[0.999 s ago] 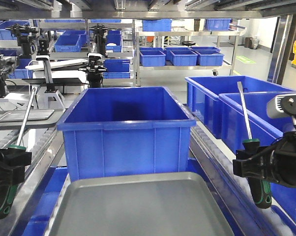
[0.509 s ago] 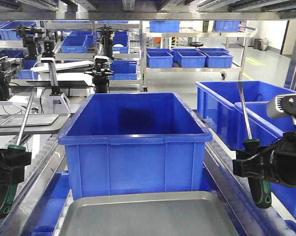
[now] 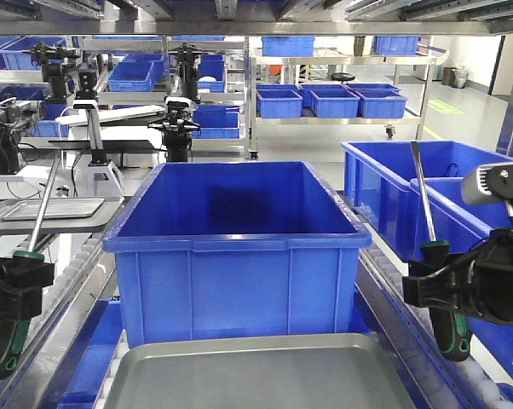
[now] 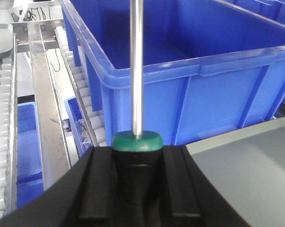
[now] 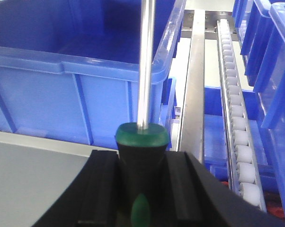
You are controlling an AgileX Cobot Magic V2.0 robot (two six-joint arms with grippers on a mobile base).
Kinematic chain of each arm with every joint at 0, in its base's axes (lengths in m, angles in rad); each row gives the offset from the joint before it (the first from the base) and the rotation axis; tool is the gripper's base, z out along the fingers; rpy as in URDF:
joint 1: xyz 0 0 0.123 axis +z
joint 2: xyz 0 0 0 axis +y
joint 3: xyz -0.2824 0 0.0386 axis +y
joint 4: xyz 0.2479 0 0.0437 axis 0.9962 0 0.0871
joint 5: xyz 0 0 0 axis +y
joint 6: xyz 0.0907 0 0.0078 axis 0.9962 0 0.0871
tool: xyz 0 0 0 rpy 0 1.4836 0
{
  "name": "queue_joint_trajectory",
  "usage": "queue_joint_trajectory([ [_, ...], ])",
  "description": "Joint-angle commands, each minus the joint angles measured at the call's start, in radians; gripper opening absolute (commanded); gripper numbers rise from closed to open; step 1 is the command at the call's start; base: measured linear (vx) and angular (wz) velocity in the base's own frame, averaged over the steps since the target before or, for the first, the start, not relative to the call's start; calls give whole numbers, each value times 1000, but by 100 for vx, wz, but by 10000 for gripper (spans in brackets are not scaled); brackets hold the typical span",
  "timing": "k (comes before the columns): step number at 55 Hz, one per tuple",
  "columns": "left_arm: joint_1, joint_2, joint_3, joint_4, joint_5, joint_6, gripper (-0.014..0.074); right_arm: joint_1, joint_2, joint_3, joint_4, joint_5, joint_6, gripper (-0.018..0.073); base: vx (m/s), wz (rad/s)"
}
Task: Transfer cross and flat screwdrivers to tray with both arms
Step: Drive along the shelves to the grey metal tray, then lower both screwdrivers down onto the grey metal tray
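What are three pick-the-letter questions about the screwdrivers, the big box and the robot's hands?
1. Where is the grey tray? A) in front of the big bin B) inside it C) on a shelf
2. What colour is the big bin? A) red B) blue C) yellow
3. What are the left hand and right hand doing? A) both empty B) one empty C) each clamps a screwdriver

Answers: 1 A, the tray lies nearer the camera; 2 B, its walls are blue; 3 C, the left screwdriver and right screwdriver stick up from the hands.

A factory or warehouse line: roller conveyors (image 3: 391, 294), blue bins (image 3: 236, 243), steel shelving (image 3: 333, 64) at upper centre of frame.
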Motion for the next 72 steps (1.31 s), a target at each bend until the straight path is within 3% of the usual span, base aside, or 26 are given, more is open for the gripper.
queue_joint_trajectory([
  [1, -5, -21, -30, -23, -85, -9, 3, -3, -19, -34, -6, -91, -2, -8, 0, 0],
  [17, -5, -18, -30, -34, -79, -10, 3, -3, -19, -34, 3, -102, 1, -8, 0, 0],
  [21, -5, -12, -30, -86, -84, -10, 3, -3, -15, -34, 37, -98, 1, -8, 0, 0],
  [26, -9, 22, -30, -219, -91, -4, 3, 3, 4, -34, 106, -73, -14, -8, 0, 0],
  [34, -101, 126, -30, -351, -57, 79, 3, 107, 88, -34, 178, -64, -60, -8, 0, 0],
  [43, -203, 236, -30, -375, -37, 79, 3, 194, 215, -34, 183, -62, -11, -8, 0, 0],
  [53, -234, 325, -30, -384, -90, 76, 6, 196, 320, -34, 243, -62, 7, 1, 0, 0],
  [61, -234, 374, -31, -476, -91, 53, 29, 196, 359, -34, 277, -61, 0, 43, 0, 0],
  [72, -234, 405, -31, -475, -86, 53, 134, 196, 374, -34, 314, -49, 12, 207, 0, 0],
])
